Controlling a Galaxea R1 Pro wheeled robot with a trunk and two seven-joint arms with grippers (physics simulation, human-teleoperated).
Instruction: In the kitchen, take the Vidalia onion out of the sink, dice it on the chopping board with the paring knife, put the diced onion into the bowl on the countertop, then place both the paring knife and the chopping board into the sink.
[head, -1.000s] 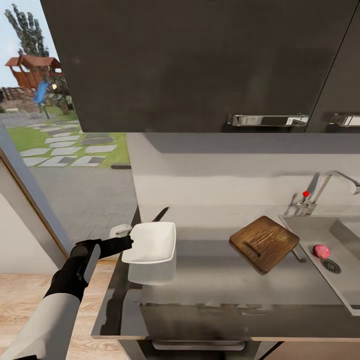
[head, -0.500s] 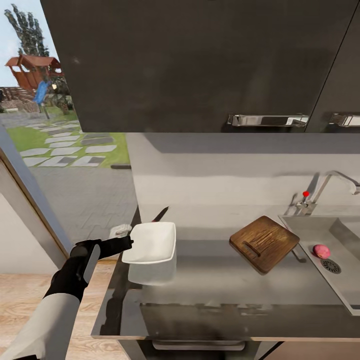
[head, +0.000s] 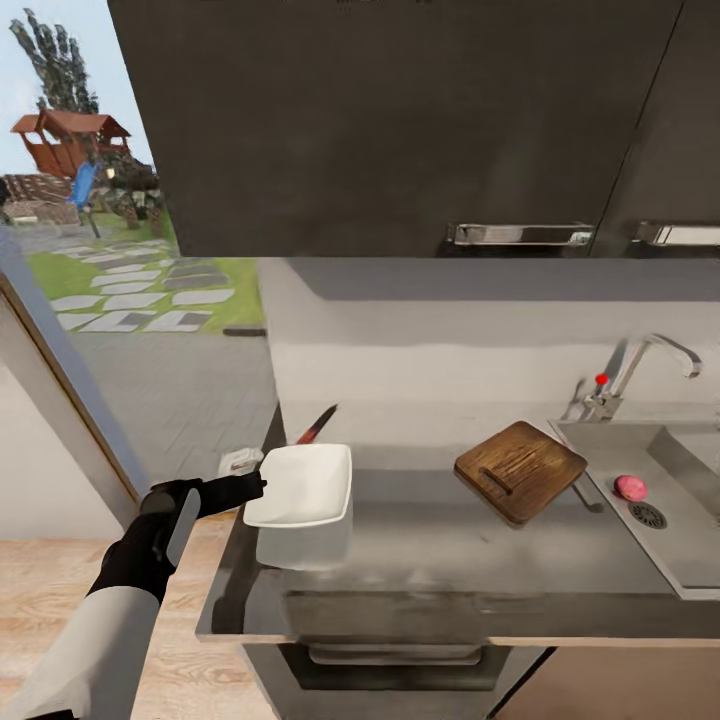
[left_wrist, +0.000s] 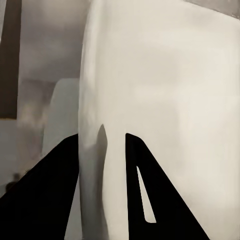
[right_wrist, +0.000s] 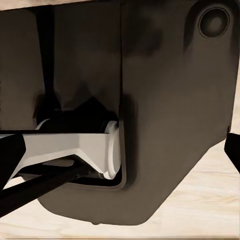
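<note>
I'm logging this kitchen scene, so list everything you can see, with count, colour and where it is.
Bowl: one, white, raised above the countertop's left end, its rim between the left jaws.
Paring knife: one, reddish handle, dark blade, behind the bowl.
Chopping board: one, dark brown, on the countertop beside the sink.
Onion: one, pinkish, in the sink near the drain.
Sink: one, steel, right end of the countertop.
Tap: one, chrome with a red knob, behind the sink.
Countertop: one, grey.
Wall cabinets: dark grey, overhead.
Left gripper: black, shut on the bowl rim.
</note>
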